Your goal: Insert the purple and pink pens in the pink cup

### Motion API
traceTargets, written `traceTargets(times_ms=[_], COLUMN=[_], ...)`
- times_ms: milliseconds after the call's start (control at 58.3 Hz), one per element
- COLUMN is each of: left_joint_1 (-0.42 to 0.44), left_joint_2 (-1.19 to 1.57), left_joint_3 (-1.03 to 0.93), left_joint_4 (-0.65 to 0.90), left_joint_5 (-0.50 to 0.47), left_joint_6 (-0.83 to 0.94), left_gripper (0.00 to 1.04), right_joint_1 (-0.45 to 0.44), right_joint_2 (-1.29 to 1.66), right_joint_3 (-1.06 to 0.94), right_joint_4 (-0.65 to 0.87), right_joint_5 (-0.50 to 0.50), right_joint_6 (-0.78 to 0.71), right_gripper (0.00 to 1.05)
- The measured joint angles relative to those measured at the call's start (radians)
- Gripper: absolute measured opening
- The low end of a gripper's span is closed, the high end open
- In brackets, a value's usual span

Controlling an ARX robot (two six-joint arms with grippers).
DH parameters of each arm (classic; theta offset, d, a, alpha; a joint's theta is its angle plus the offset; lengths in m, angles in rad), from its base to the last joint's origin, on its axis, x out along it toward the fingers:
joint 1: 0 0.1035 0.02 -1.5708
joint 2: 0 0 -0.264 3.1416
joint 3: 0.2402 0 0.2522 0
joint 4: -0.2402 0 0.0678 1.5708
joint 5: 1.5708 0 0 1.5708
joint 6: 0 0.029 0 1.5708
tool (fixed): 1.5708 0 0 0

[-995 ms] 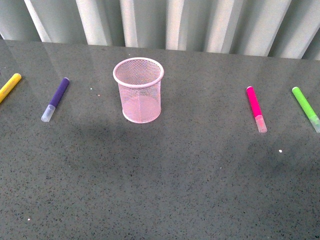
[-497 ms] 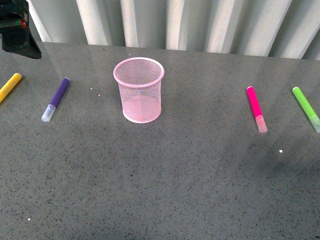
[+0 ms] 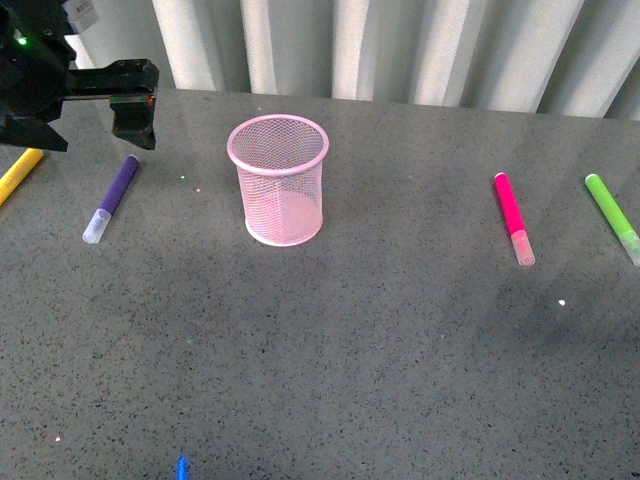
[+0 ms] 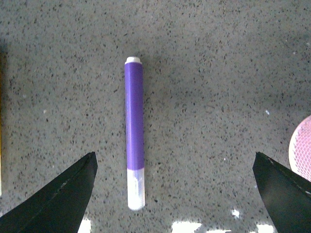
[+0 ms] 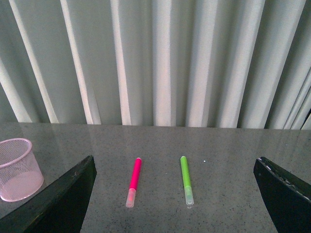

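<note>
The purple pen (image 3: 111, 198) lies flat near the tabletop's (image 3: 330, 350) left edge. Its long axis runs from far to near and leans a little. The clear cap points toward the near edge and the purple end toward the far edge.

The left gripper (image 3: 88, 135) hangs over the pen's far end, pointing down at the tabletop. Its jaws are spread wide and hold nothing. In the left wrist view the pen lies between the two black fingers (image 4: 63, 194), closer to one than the other, and touches neither.

A yellow marker (image 3: 18, 172) lies at the left edge, just beyond the pen.

The pink cup (image 3: 285, 205) stands upright toward the far edge, left of the middle. Only its own mesh floor shows inside it.

The pink pen (image 3: 512, 217) lies flat well to the right of the cup, with its pale cap toward the near edge. A green marker (image 3: 612, 215) lies beside it at the right edge, pointing much the same way.

The right gripper (image 5: 174, 162) is held level, facing both from the near side. It is wide open and holds nothing.
</note>
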Motion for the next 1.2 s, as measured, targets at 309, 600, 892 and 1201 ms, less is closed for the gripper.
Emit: traceTargets(times_ms=[309,600,892,1201], left_joint_1=[-0.008,0.005,0.008,0.003], left_joint_2=[0.121,0.201,0.269,0.329], left_joint_3=[0.092,0.156,0.241,0.327], left_joint_4=[-0.017,-0.027,-0.070,-0.113], left_joint_5=[-0.014,-0.031,-0.037,-0.046], left_joint_6=[0.058,0.091,0.119,0.129], left_gripper=[0.98,0.98,0.98,0.98], right_joint_1=[0.000,0.000,0.000,0.000], right_joint_2=[0.000,0.000,0.000,0.000], right_joint_3=[0.000,0.000,0.000,0.000], right_joint_4=[0.000,0.000,0.000,0.000], right_joint_5=[0.000,0.000,0.000,0.000], right_joint_6=[0.000,0.000,0.000,0.000], right_gripper=[0.98,0.98,0.98,0.98])
